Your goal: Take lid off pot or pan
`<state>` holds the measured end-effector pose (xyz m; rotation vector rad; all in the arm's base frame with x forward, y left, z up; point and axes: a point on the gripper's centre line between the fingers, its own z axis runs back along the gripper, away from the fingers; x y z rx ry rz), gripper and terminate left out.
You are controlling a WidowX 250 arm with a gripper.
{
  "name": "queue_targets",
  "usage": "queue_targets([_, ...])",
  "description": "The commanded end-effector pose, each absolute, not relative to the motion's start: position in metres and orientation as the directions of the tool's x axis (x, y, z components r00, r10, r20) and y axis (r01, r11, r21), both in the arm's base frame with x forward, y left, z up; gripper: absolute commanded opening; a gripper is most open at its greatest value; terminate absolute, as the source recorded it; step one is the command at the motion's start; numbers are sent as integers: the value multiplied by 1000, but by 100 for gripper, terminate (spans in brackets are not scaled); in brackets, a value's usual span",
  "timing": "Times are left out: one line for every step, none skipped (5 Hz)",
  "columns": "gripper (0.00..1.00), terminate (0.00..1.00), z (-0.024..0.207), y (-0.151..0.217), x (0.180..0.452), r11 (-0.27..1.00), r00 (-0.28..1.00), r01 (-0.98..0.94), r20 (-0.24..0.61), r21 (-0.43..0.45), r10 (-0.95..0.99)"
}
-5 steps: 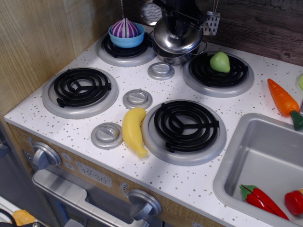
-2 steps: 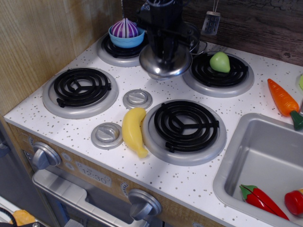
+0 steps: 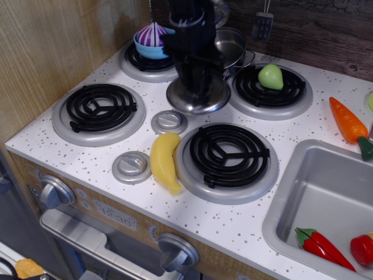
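Note:
The round shiny steel lid [image 3: 198,98] sits low over the stove top between the burners, over the place of a small grey disc. My black gripper [image 3: 195,80] comes down from above and is shut on the lid's centre knob, which it hides. The small steel pot [image 3: 232,45] stands uncovered at the back, behind and to the right of the gripper, with a wire handle on its right side. I cannot tell whether the lid touches the counter.
A blue bowl [image 3: 150,42] with a purple-striped item sits on the back left burner. A green pear [image 3: 270,76] lies on the back right burner. A banana [image 3: 165,161], grey discs [image 3: 169,121], a carrot [image 3: 348,123] and a sink [image 3: 326,204] with red items lie nearer.
The gripper has carried the lid off the pot, forward, left and down to just above the counter. The pot now stands open at the back.

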<state>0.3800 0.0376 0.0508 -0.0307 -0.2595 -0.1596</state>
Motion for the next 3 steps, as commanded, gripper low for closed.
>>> queue_targets([100,0,53,39,393,979,897,199,395,42,-199])
queue_targets([100,0,53,39,393,979,897,199,395,42,-199])
queue_targets([100,100,53,39,393,979,897,199,395,42,-199])
